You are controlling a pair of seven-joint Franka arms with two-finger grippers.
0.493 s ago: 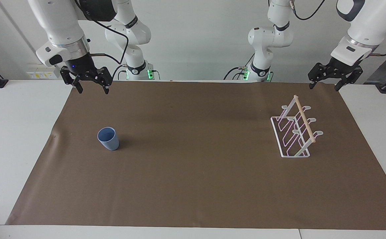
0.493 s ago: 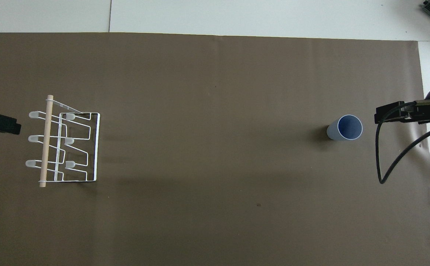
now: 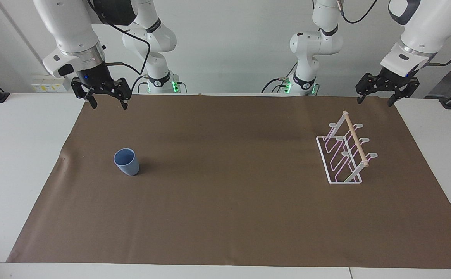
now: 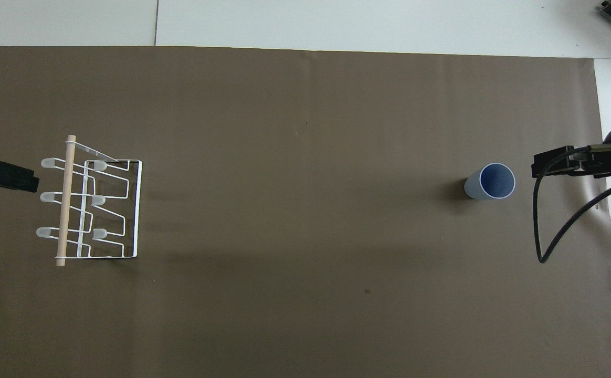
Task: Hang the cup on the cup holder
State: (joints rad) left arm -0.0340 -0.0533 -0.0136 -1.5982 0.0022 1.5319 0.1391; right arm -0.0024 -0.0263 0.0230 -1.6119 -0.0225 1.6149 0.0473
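Brown mat [image 3: 225, 217] covers most of the white table [image 3: 16, 162], nothing cluttering it. Right gripper [image 3: 106, 101] hangs with jaws spread over the mat's edge, holding nothing. Cup [image 3: 126, 161] stands upright at that arm's end, free to grab. Rack [image 3: 345, 153] sits well apart at the other end, prongs bare. Left gripper [image 3: 375, 99] waits above it, jaws spread too.

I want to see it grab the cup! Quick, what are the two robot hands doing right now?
Left gripper: open, holding nothing, up over the mat's edge near the rack.
Right gripper: open, holding nothing, not touching the cup.
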